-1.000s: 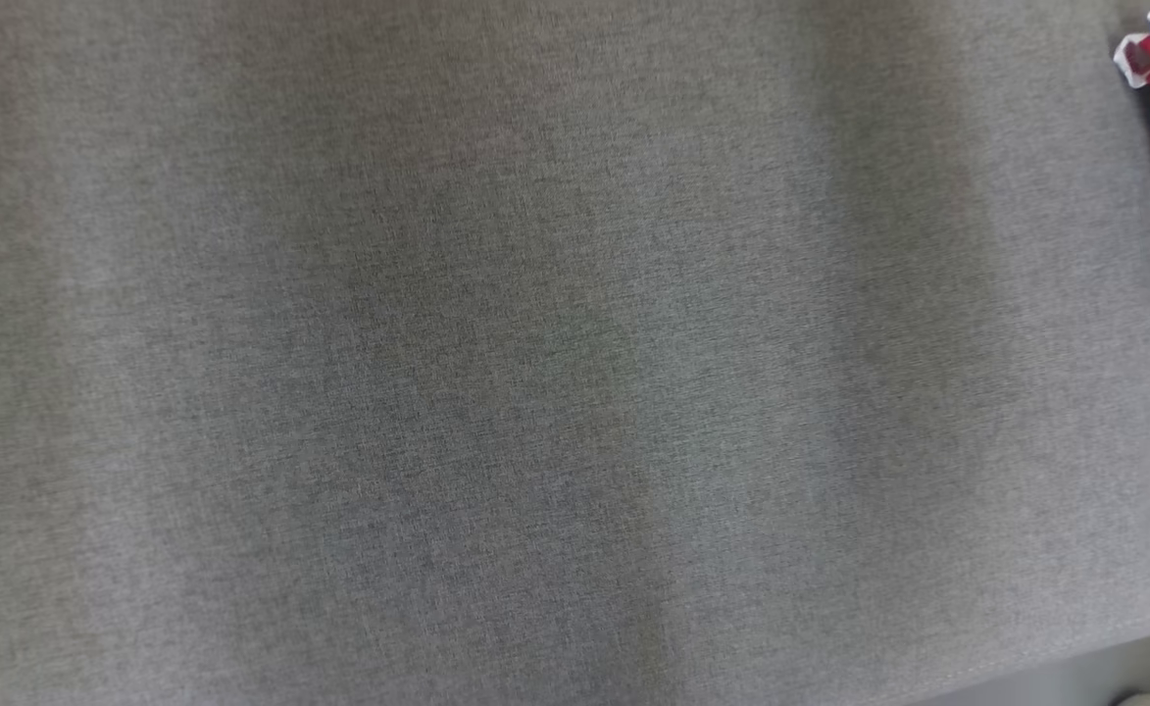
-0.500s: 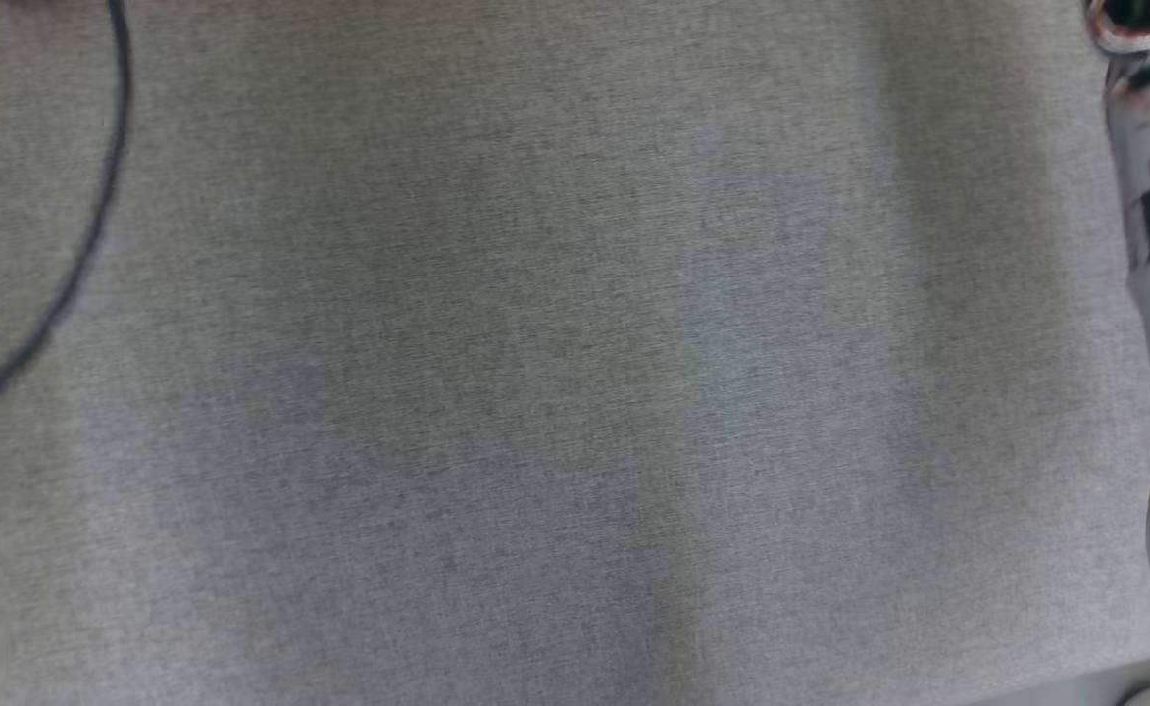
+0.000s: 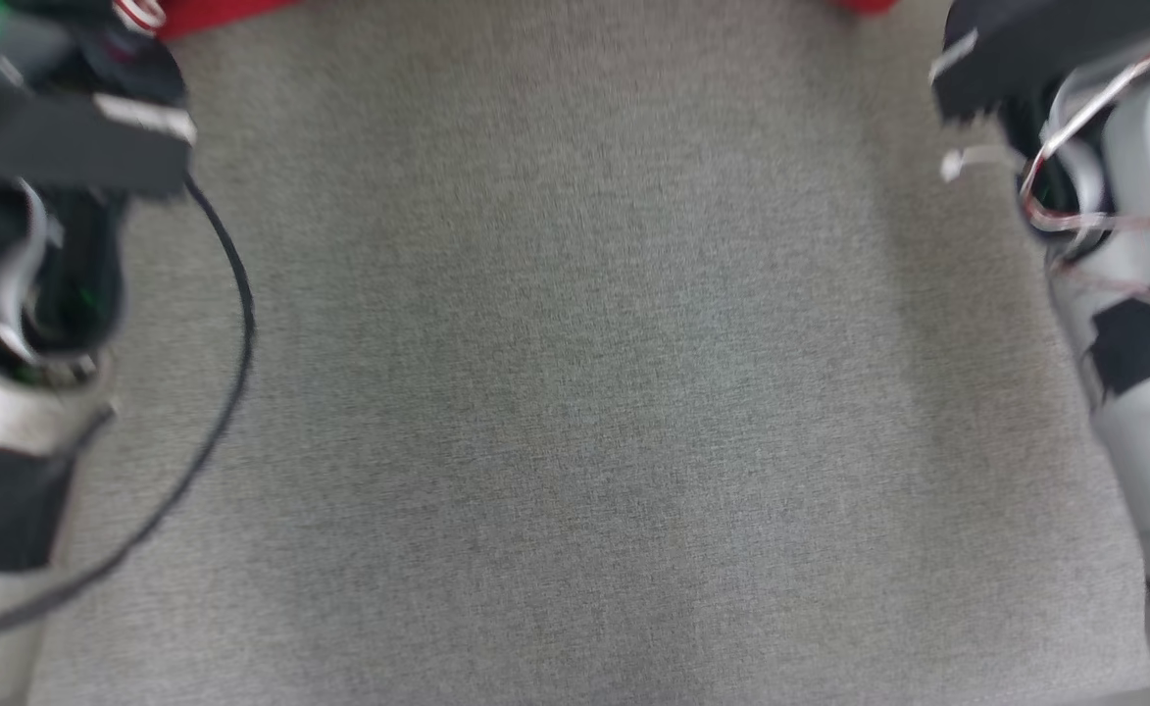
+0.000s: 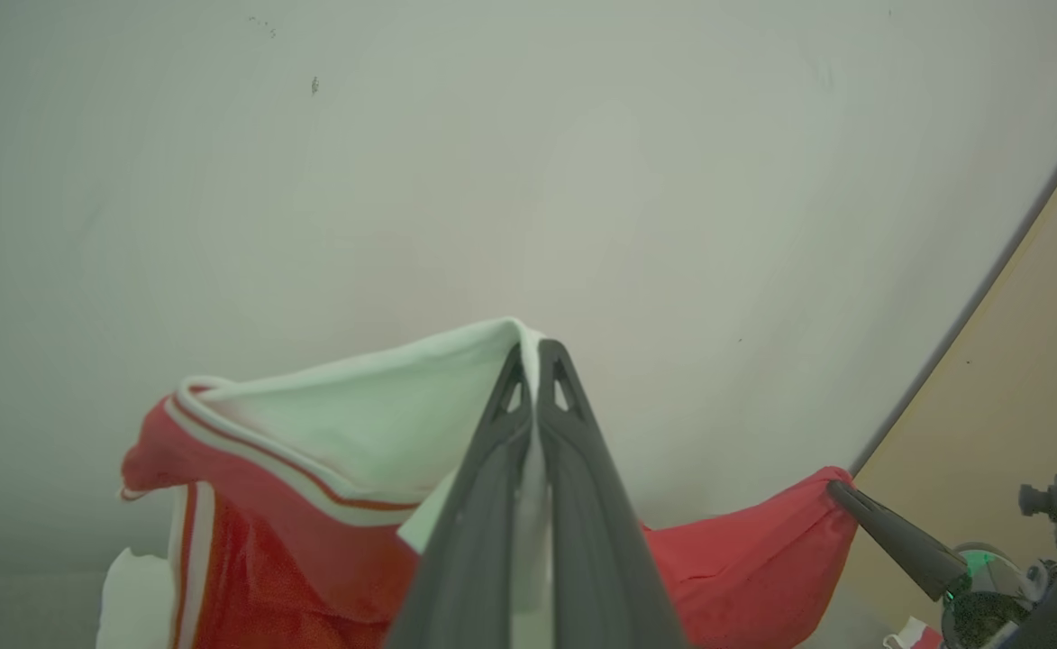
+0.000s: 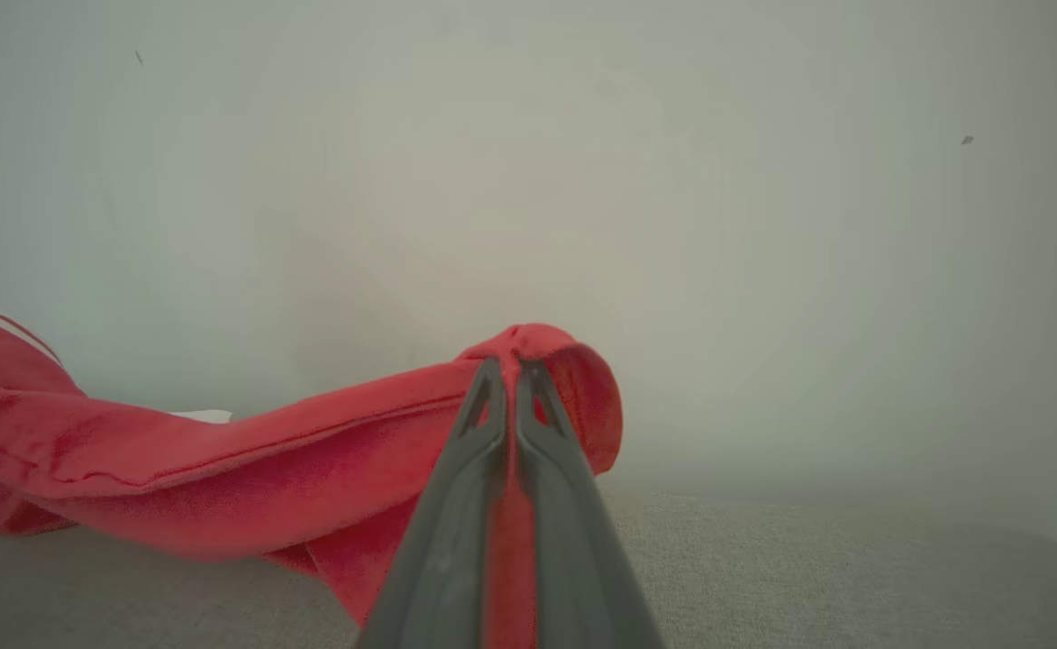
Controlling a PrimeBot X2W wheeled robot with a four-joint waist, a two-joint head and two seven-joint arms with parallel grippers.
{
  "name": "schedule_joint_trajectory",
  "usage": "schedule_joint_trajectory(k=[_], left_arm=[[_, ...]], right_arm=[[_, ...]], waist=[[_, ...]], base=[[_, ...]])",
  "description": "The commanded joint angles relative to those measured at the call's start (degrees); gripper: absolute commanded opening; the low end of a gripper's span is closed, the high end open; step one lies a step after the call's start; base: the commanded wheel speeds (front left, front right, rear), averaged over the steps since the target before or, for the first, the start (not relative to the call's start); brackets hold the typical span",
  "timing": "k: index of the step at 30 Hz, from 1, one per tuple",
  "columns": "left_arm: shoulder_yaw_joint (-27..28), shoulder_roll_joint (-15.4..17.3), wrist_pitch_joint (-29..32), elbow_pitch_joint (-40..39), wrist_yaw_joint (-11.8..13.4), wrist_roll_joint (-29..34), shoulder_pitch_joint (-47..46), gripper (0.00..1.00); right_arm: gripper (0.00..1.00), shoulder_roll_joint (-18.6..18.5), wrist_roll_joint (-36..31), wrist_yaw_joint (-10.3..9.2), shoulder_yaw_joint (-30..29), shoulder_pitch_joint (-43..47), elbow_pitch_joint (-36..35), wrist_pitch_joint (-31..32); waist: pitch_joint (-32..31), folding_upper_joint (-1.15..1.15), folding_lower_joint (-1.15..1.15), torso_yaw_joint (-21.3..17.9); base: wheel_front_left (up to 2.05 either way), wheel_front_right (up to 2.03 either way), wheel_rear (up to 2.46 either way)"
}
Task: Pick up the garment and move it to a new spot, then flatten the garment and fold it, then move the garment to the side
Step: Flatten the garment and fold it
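garment: red top with white trim (image 4: pixel 312 505), lifted and strung out between both hands
long axis: runs hand to hand, side to side along the far edge of the grey surface (image 3: pixel 575 392); the head view catches it as a blurred red strip at the top
left hand (image 4: pixel 535 356): fingers together, clamped on the white-trimmed edge; cloth hangs below the tips and to their left in the left wrist view
right hand (image 5: pixel 510 370): fingers together, clamped on a red hem; cloth bunches over the tips, the rest trails off to the left of the right wrist view and sags toward the surface
touching surface: cannot tell for the lowest fold
garment ends: white-trim end at left hand, plain red end at right hand
cable (image 3: pixel 231 284): black, loops over the left side of the surface
behind: pale wall (image 4: pixel 492 135)
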Motion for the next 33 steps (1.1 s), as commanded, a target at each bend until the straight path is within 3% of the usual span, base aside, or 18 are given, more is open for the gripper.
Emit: schedule_joint_trajectory(k=[1, 7, 15, 24, 33], left_arm=[[-0.3, 0.1, 0.3, 0.1, 0.0, -0.4, 2.2, 0.0], [-3.2, -1.3, 2.5, -1.5, 0.0, -6.7, 12.6, 0.0], [-7.0, -0.4, 1.5, -7.2, 0.0, -17.2, 30.9, 0.0], [-10.5, -0.4, -2.1, -8.7, 0.0, -23.8, 43.6, 0.0], [-11.6, 0.9, -5.3, -4.7, 0.0, -27.2, 53.8, 0.0]], right_arm=[[0.0, -0.3, 0.6, -0.17, 0.4, 2.1, 0.4, 0.6], [0.0, -0.7, 4.3, -0.17, 2.7, 9.1, 1.4, 4.0], [0.0, -3.5, 7.9, -0.17, 2.7, 21.9, 0.3, 6.6], [0.0, -3.8, 8.0, -0.17, -3.3, 35.1, -2.4, 8.1], [0.0, -1.8, 1.5, -0.17, -10.6, 49.3, -5.5, 14.5]], waist=[[-3.5, 0.0, 0.01, 1.0], [-9.9, 0.0, 0.01, 1.9], [-18.5, 0.0, 0.01, 4.4], [-24.2, 0.0, 0.01, 7.1], [-29.8, 0.0, 0.01, 8.6]], base=[[0.0, 0.0, 0.0], [0.0, 0.0, 0.0], [0.0, 0.0, 0.0], [0.0, 0.0, 0.0], [0.0, 0.0, 0.0]])
